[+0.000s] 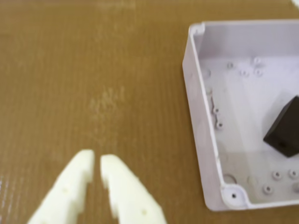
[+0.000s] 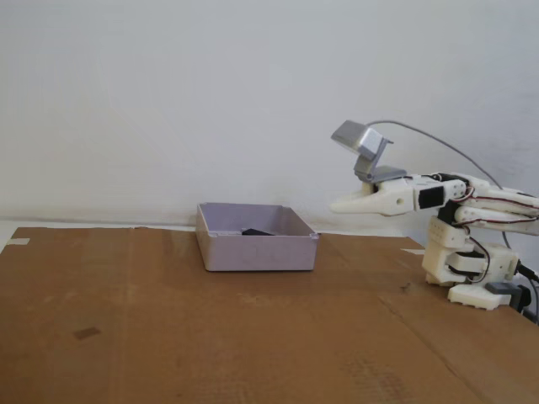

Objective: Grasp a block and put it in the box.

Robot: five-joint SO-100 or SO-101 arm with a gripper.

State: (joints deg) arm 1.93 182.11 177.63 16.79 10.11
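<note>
Right of the gripper [image 1: 97, 161] in the wrist view sits the box [image 1: 198, 116] with the block [image 1: 286, 128] lying inside; the jaws are nearly closed, holding nothing, above bare cardboard [image 1: 70, 84].

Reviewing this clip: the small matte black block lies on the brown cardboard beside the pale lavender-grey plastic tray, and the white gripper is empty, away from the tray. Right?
One thing is off: the small matte black block lies inside the pale lavender-grey plastic tray, not on the brown cardboard, as the wrist view shows. The white gripper is indeed empty, away from the tray.
</note>
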